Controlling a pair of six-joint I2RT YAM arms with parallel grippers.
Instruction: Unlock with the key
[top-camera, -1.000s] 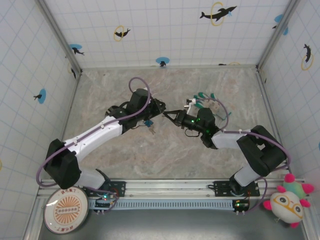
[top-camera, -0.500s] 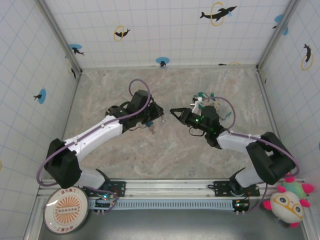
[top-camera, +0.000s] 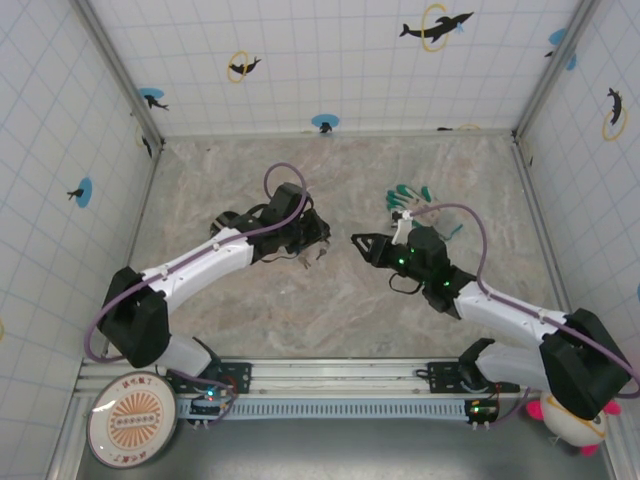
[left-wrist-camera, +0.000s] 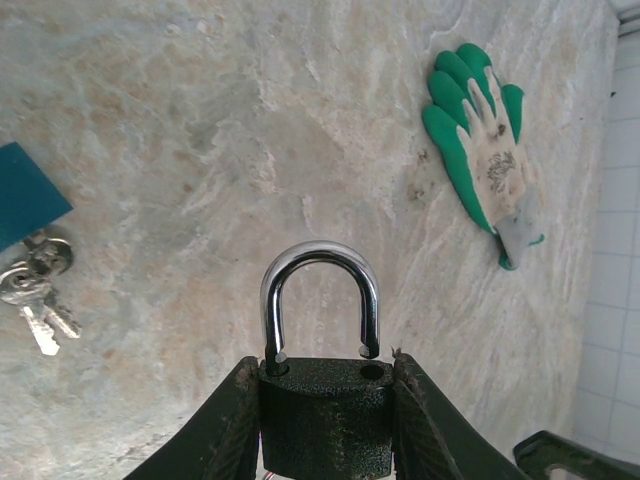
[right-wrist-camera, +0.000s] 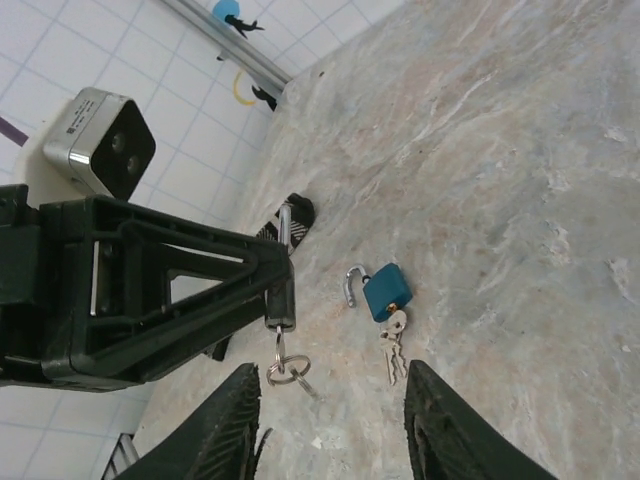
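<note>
A black padlock (left-wrist-camera: 325, 415) sits clamped between the fingers of my left gripper (left-wrist-camera: 325, 365). Its chrome shackle (left-wrist-camera: 320, 262) is raised, with one end out of its hole. In the right wrist view the same padlock (right-wrist-camera: 281, 300) shows edge-on. The key (right-wrist-camera: 279, 338) sticks in its underside, and a ring (right-wrist-camera: 288, 372) with another key hangs from it. My right gripper (right-wrist-camera: 332, 370) stands open a short way from the key, nothing between its fingers. From above, the left gripper (top-camera: 318, 240) and right gripper (top-camera: 356, 243) face each other with a small gap.
A small blue padlock (right-wrist-camera: 387, 290), shackle open and keys (right-wrist-camera: 392, 345) in it, lies on the marble table (top-camera: 330, 310). A green and white glove (left-wrist-camera: 480, 130) lies at the far right. A small black-and-white striped item (right-wrist-camera: 298, 212) lies beyond the left gripper. Tiled walls enclose the table.
My right gripper has opened, let go of the key and drawn back to the right. The key stays in the black padlock. The left gripper, still holding the padlock, shifted slightly right.
</note>
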